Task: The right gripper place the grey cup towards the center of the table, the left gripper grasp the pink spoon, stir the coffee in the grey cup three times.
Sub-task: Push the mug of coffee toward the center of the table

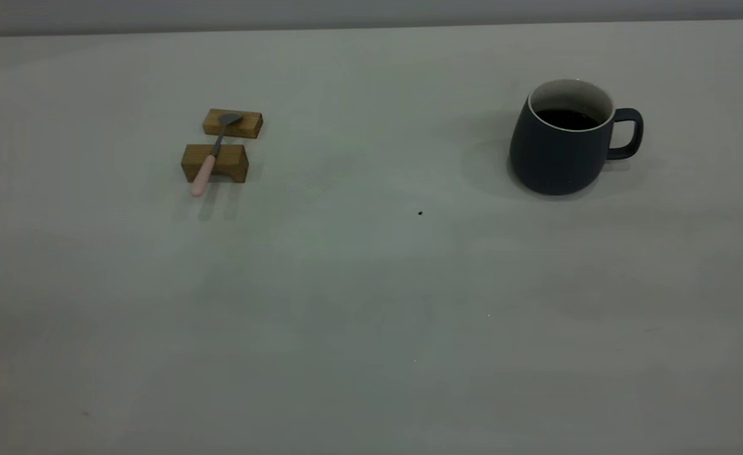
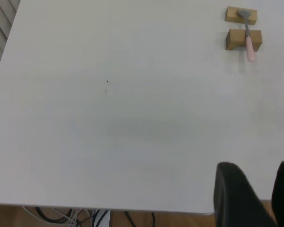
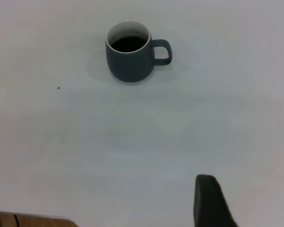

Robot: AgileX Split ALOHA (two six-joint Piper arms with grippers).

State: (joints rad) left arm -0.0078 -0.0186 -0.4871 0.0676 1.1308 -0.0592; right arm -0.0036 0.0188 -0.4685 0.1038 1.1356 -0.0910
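The grey cup [image 1: 561, 142] stands on the right side of the table [image 1: 371, 303], handle to the right, with dark coffee [image 1: 565, 118] inside; the right wrist view shows the grey cup [image 3: 130, 56] too. The pink spoon [image 1: 210, 158] lies across two wooden blocks at the left, bowl on the far block. In the left wrist view the pink spoon [image 2: 248, 35] is far off. My left gripper [image 2: 260, 170] hangs open and empty over the table's near edge. My right gripper [image 3: 248, 189] is open and empty, well short of the cup. Neither gripper shows in the exterior view.
Two small wooden blocks [image 1: 215, 163] [image 1: 233, 123] carry the spoon. A tiny dark speck [image 1: 420, 213] marks the table near its middle. Cables [image 2: 85, 217] lie below the table's edge in the left wrist view. A grey wall runs behind the table.
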